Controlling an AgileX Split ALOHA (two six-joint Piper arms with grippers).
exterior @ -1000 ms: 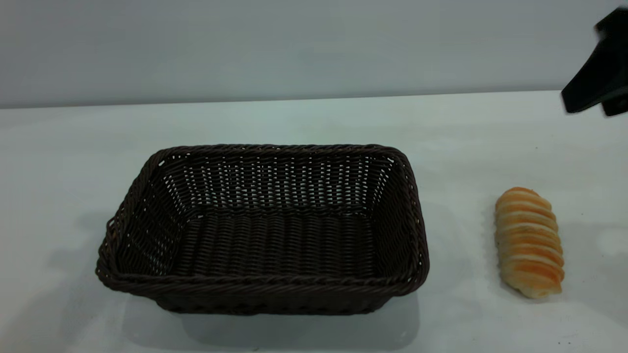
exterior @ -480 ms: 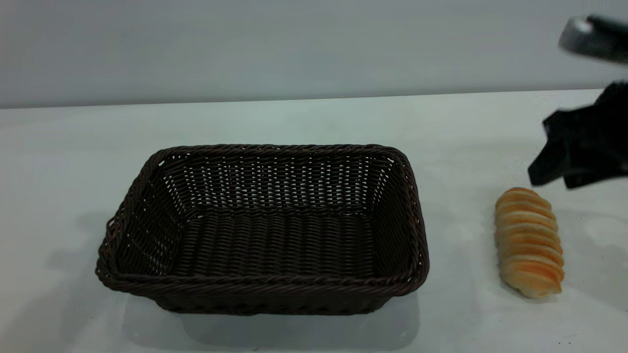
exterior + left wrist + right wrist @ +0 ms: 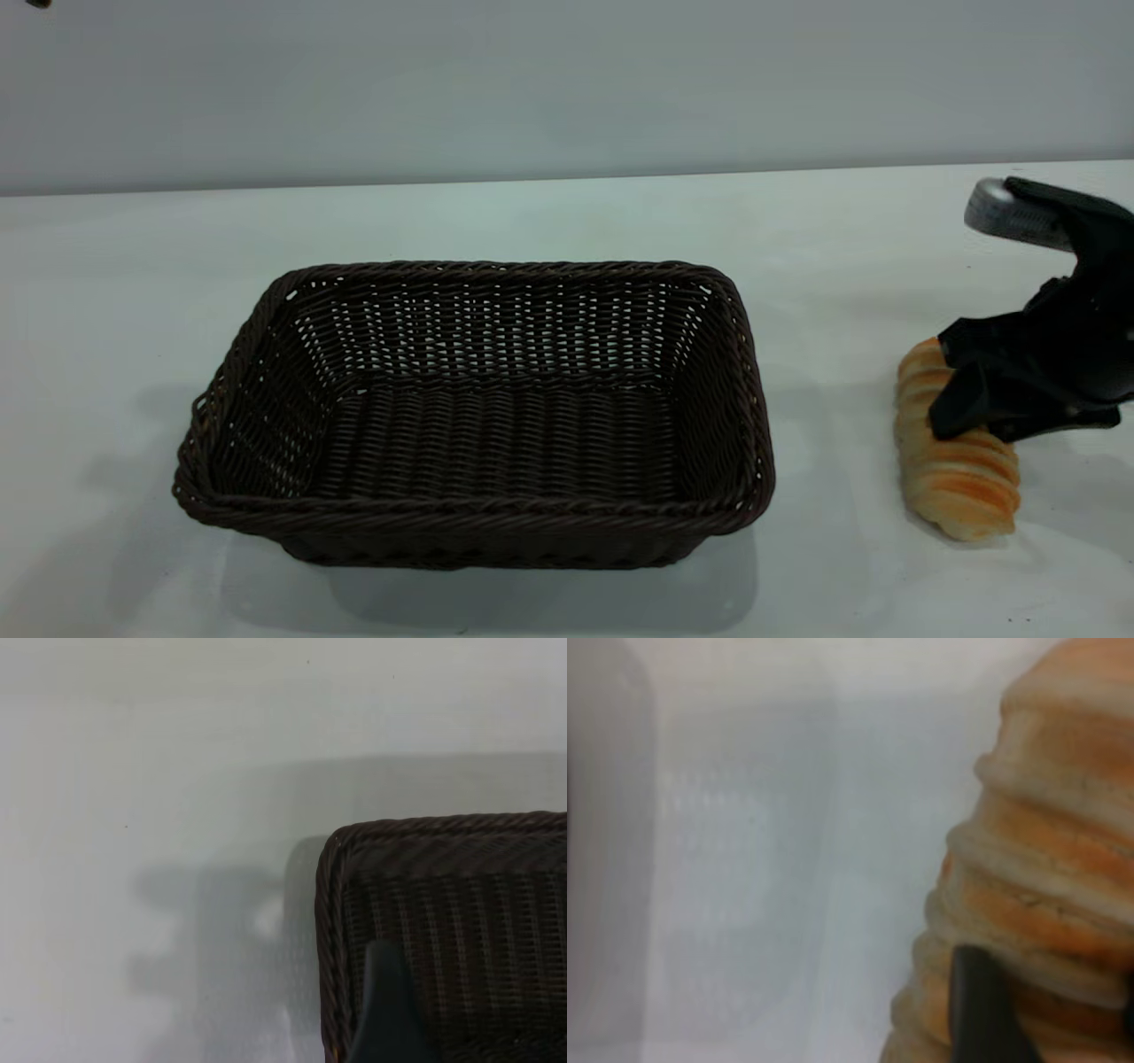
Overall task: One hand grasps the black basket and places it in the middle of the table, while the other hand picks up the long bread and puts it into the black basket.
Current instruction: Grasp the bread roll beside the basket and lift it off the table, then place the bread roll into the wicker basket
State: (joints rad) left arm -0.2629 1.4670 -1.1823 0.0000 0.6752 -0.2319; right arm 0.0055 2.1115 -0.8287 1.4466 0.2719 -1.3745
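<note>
The black basket (image 3: 478, 517) stands empty near the middle of the table (image 3: 567, 221). The long bread (image 3: 967, 478) lies on the table to its right. My right gripper (image 3: 946, 383) is down over the bread's middle, open, one finger on each side of it. In the right wrist view the bread (image 3: 1054, 842) fills the right side of the frame and one fingertip (image 3: 982, 1010) lies against its side. My left gripper is out of the exterior view. In the left wrist view it (image 3: 483, 1028) hangs open above one corner of the basket (image 3: 443, 828), with one finger (image 3: 385, 1010) showing.
The white tabletop stretches bare to the left of the basket and between the basket and the bread. A plain grey wall (image 3: 567, 80) runs behind the table's far edge.
My right gripper has come down from the upper right and moved left, from above the table to straddling the bread. The basket and bread have not moved.
</note>
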